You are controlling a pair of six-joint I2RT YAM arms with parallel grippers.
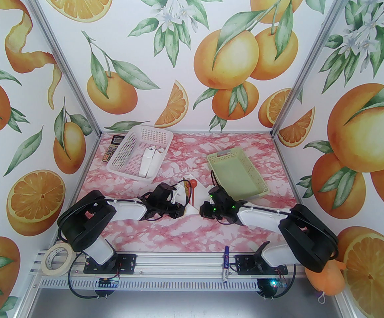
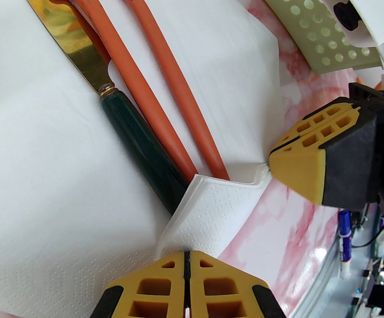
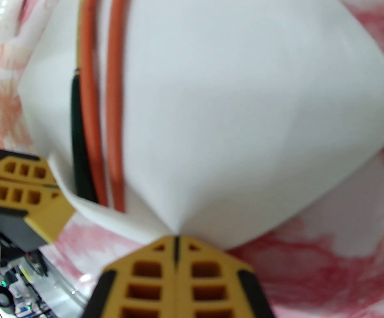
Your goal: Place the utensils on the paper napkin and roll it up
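The top camera sits above and behind the arm bases, looking down onto the pink marbled bench (image 1: 178, 234). The wrist cameras look past the left hand (image 2: 187, 255) and right hand (image 3: 176, 242), both close over the same white paper napkin (image 2: 29, 144).

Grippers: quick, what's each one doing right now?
Left gripper: closed, pinching the napkin at its near edge.
Right gripper: closed, pinching the napkin by a corner.
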